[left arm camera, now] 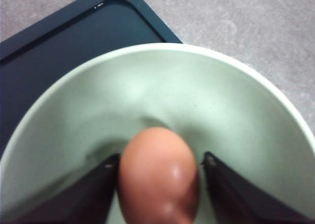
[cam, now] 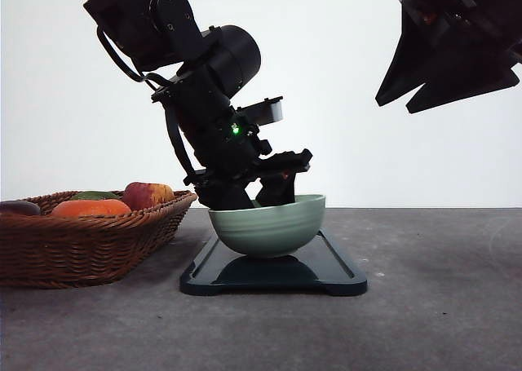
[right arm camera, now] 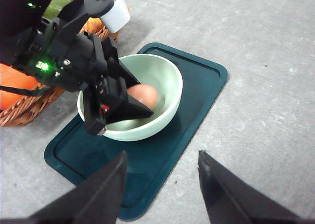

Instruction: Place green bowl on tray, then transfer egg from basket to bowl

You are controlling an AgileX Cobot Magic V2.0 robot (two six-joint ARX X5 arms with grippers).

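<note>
While the green bowl (cam: pixel 267 227) sits on the tray (cam: pixel 326 269), toward the end of the tray nearest the basket (cam: pixel 90 240), the left gripper (left arm camera: pixel 160 182) reaches down inside the bowl with the egg (left arm camera: pixel 158 177) between its fingers. From the left wrist view, each dark finger (left arm camera: pixel 98 194) stands at a side of the egg, so the jaws are closed to about the egg's width and hold it, low over the bowl's pale inner wall. I cannot tell whether the egg touches the bowl's bottom.

From the right wrist view, the egg (right arm camera: pixel 142 95) shows inside the bowl (right arm camera: pixel 162 86) between the left gripper's fingers (right arm camera: pixel 120 103), and the tray (right arm camera: pixel 192 86) lies flat on the grey table (right arm camera: pixel 275 86) with its near half bare.

Beside the tray, the basket holds an apple (cam: pixel 147 195) and an orange fruit (cam: pixel 90 209).

High above the table, on the side of the tray away from the basket, the right gripper (right arm camera: pixel 160 189) hangs with its jaws partly open and nothing between them.
</note>
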